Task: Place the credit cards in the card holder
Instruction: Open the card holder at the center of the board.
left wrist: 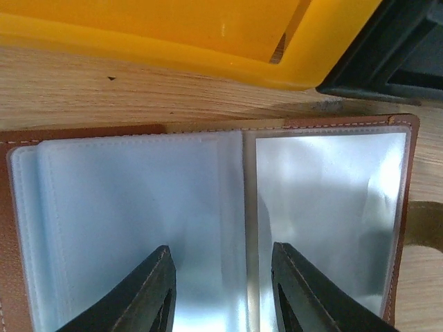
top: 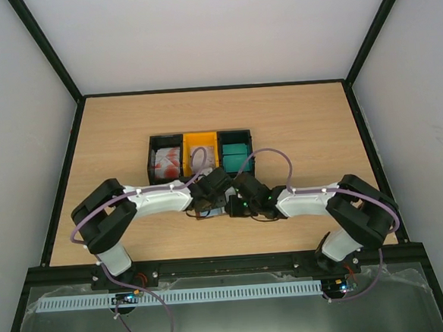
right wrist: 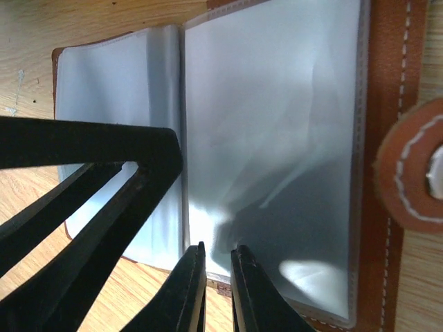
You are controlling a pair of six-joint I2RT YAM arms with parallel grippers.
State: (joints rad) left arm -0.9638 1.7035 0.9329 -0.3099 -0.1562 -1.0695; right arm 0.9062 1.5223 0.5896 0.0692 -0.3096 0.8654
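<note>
Table (top: 113,143) bearing three bins (top: 166,138), beyond both sets of jaws. The card holder (right wrist: 377,138) lies open directly beneath them. Left gripper (left wrist: 221,249): jaws apart above its middle. Right gripper (right wrist: 218,252): jaws nearly together at the near sleeve (right wrist: 277,138) edge; what they pinch, I cannot tell. The credit cards (top: 164,166) sit in the bins. Likely risk: the holder sliding, or a limp sleeve buckling, under a pushed card.

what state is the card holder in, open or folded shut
The card holder is open, spread flat on the table: clear sleeves lie either side of its middle fold in both wrist views.
</note>
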